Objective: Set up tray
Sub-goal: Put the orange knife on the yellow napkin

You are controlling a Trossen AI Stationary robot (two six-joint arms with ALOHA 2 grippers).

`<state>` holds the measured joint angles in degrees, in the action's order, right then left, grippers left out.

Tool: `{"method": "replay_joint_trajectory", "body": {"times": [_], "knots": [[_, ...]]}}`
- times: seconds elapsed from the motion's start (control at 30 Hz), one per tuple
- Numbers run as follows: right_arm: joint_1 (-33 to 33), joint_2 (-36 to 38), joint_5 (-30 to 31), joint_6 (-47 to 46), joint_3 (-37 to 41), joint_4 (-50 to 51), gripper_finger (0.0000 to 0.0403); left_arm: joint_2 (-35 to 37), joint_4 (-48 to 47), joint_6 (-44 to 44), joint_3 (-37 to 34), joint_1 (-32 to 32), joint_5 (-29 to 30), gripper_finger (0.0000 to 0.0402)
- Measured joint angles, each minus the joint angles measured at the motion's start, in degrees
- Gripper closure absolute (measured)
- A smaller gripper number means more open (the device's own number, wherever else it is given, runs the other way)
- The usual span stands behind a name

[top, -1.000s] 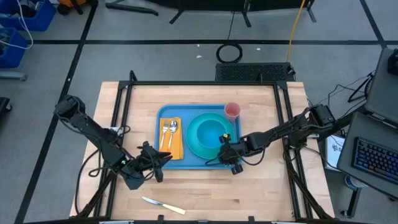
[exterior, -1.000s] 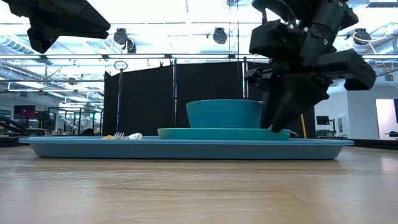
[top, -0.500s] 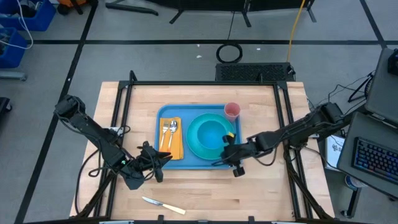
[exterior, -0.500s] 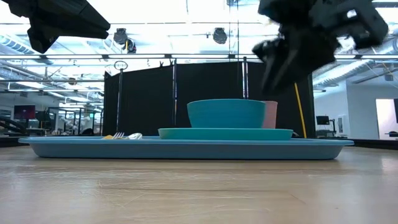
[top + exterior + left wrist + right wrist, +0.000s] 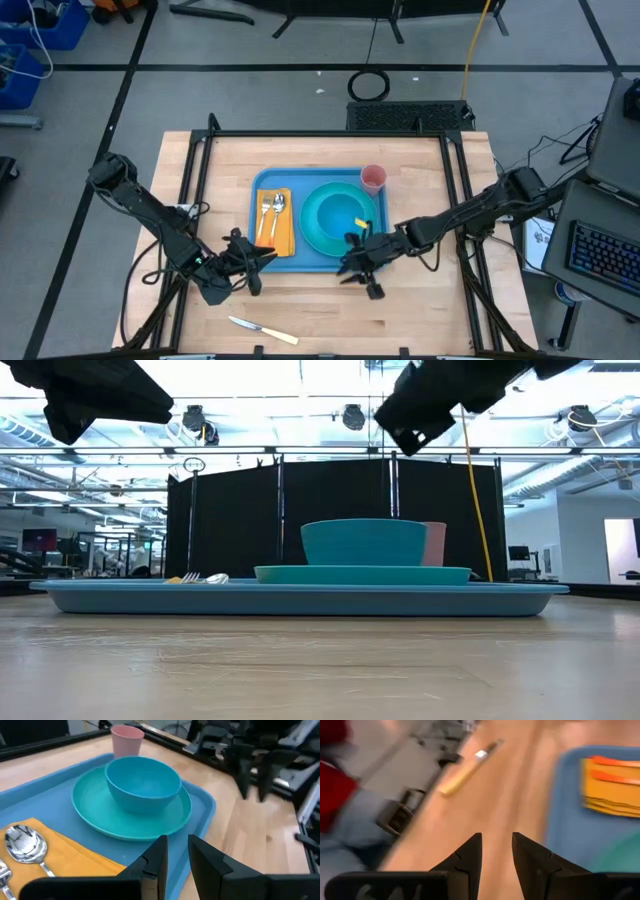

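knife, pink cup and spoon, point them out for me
knife (image 5: 262, 331): high view, middle of it, where blade meets pale handle.
pink cup (image 5: 373, 178): high view, its round opening.
spoon (image 5: 23, 843): left wrist view, the shiny bowl, on the orange napkin.

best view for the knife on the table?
High view: the whole knife lies on bare wood at the table's front edge, off the tray, ahead of the left tool. The right wrist view shows it blurred, beyond the right tool. The low and left wrist views miss it.
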<state>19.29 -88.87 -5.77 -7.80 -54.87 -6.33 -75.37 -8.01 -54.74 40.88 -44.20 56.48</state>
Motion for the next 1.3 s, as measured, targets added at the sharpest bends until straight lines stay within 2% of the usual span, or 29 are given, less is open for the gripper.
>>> {"method": "replay_joint_trajectory", "body": {"times": [0.1, 0.27, 0.5, 0.67, 0.73, 0.8, 0.97, 1.1, 1.2, 1.3], "knots": [[0.01, -3.31, -3.37, -3.07, -0.48, -4.04, 0.0309, 0.00, 0.06, 0.78, 0.00, -0.16, -5.75, 0.0323], [0.87, -7.82, -3.16, -0.41, -4.20, -4.16, 0.0313, -0.02, 2.19, 1.57, 0.00, -0.21, -14.63, 0.0323], [2.58, -8.43, 0.05, 1.37, -5.19, -5.08, 0.0314, -0.28, 9.94, 6.20, 0.00, -0.34, -24.49, 0.0323], [5.25, -8.47, 0.04, -1.56, -4.70, -4.52, 0.0314, -1.99, 12.97, 9.66, 0.02, -2.30, -28.87, 0.0323], [6.10, -8.45, 2.23, -2.15, -4.70, -4.63, 0.0314, -3.16, 12.56, 8.88, 0.04, -2.82, -30.63, 0.0323], [6.98, -8.47, 4.44, -2.22, -4.70, -5.49, 0.0314, -4.25, 13.30, 8.57, 0.02, -3.60, -29.83, 0.0323], [7.27, -9.98, 6.43, -3.93, -4.74, -8.44, 0.0312, -4.72, 16.89, 11.05, 0.02, -6.47, -23.41, 0.0323], [6.61, -14.51, 6.62, -3.68, -5.81, -17.34, 0.0294, -4.72, 19.46, 15.27, 0.02, -7.83, -18.42, 0.0323], [6.70, -19.02, 0.31, -3.02, -11.13, -18.39, 0.0288, -4.72, 21.62, 18.60, 0.02, -8.83, -16.95, 0.0323], [7.03, -24.17, -12.69, 0.77, -16.72, -17.31, 0.0294, -4.72, 23.64, 21.72, 0.02, -9.70, -15.73, 0.0323]]}}
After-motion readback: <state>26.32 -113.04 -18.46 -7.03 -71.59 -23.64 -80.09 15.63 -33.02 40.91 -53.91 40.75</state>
